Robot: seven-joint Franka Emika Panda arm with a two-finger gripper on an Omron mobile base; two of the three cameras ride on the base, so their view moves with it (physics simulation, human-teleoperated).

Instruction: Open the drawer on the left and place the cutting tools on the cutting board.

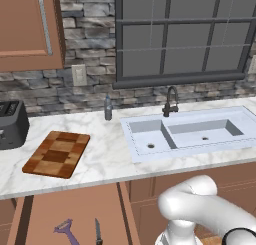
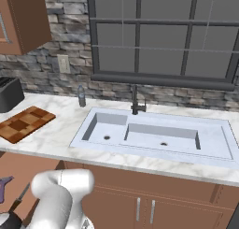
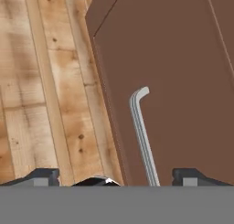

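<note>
The drawer (image 1: 50,209) stands pulled out below the counter. Inside it lie the cutting tools: a purple Y-shaped tool (image 1: 66,231) and a slim dark knife (image 1: 98,232), side by side; from the right they show again as the purple tool (image 2: 3,186) and the knife (image 2: 21,195). The checkered cutting board (image 1: 56,153) rests bare on the marble counter, left of the sink. In the hand view my gripper (image 3: 116,177) is open, its fingertips wide apart on either side of the silver bar handle (image 3: 141,127) on the drawer front (image 3: 183,81), not touching it.
A black toaster (image 1: 11,123) stands left of the board. The double sink (image 1: 190,134) with a dark faucet (image 1: 171,101) lies to the right, a small bottle (image 1: 108,109) behind. My white arm (image 1: 200,209) bends low before the cabinets. Wooden floor (image 3: 45,81) lies below.
</note>
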